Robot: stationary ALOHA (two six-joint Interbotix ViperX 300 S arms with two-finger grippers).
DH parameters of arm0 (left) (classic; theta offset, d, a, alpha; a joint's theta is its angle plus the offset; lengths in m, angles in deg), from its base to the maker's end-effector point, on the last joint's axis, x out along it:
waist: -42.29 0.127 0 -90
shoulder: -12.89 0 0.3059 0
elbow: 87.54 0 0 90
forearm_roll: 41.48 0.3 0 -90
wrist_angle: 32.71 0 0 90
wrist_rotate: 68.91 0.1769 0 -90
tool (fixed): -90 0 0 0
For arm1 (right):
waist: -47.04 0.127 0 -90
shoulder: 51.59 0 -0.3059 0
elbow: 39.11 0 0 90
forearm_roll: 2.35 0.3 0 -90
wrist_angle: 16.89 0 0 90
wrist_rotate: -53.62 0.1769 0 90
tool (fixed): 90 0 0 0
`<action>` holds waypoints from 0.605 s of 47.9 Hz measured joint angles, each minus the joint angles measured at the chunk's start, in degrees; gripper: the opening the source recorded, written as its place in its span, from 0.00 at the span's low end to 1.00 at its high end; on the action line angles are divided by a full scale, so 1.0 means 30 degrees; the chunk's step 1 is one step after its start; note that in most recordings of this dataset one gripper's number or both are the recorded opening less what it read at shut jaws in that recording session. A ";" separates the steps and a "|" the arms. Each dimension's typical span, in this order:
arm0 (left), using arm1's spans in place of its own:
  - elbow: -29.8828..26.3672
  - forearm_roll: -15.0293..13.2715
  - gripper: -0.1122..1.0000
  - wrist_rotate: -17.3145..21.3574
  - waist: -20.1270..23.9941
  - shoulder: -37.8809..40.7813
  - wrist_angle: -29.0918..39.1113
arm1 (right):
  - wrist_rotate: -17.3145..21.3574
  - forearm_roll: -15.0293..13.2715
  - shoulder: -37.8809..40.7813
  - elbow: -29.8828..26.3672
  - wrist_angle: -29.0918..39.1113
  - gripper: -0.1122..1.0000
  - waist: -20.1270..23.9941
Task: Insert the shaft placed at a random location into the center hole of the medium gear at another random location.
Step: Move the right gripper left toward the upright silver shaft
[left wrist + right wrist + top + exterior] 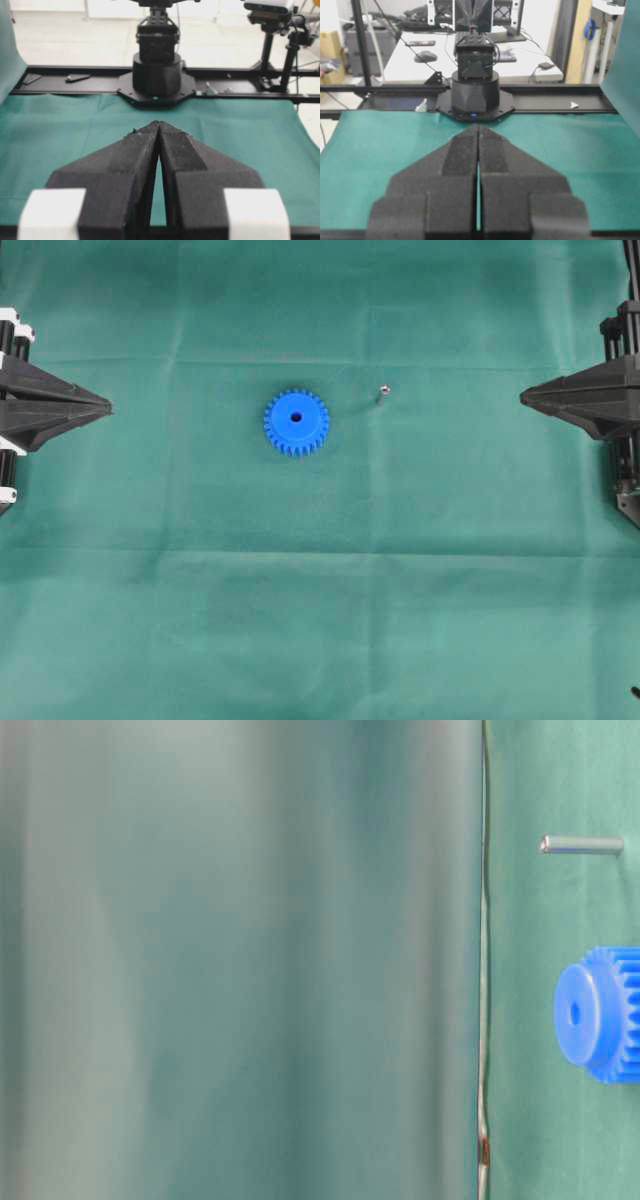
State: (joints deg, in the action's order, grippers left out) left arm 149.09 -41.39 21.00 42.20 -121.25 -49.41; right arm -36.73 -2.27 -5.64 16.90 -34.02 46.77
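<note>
The blue medium gear [296, 423] lies flat near the middle of the green cloth, its dark center hole [296, 418] facing up. The tiny silvery shaft [382, 392] rests on the cloth a little to the gear's right and further back. In the table-level view the gear [600, 1013] and the shaft [582, 845] show at the right edge, apart from each other. My left gripper [107, 407] waits shut at the left edge, far from both. My right gripper [524, 396] is shut at the right edge, empty. Both wrist views show closed tips [159, 124] [478, 128] over bare cloth.
Green cloth [320, 620] covers the whole table. Each wrist view looks across at the opposite arm's black base [156, 75] [475, 95] on a rail at the cloth's far edge. A blurred green fold [240, 960] fills most of the table-level view.
</note>
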 measured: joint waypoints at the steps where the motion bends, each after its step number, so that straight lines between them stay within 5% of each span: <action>1: 0.0000 0.0000 0.11 -0.0029 -0.0029 0.0000 0.0088 | 0.0000 0.0000 0.0000 -0.0029 0.0000 0.11 0.0000; 22: -0.0146 0.0146 0.10 -0.0498 -0.0469 0.0117 0.1113 | 0.0000 0.0117 0.2520 -0.0381 0.0381 0.11 -0.1699; 29: -0.0146 0.0146 0.10 -0.0498 -0.0469 0.0146 0.1172 | 0.0000 0.0381 0.4189 -0.0469 -0.0234 0.28 -0.2314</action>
State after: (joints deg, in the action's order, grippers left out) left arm 148.65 -40.95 19.51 40.79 -120.81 -45.89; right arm -36.73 -1.12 6.93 15.49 -34.73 39.83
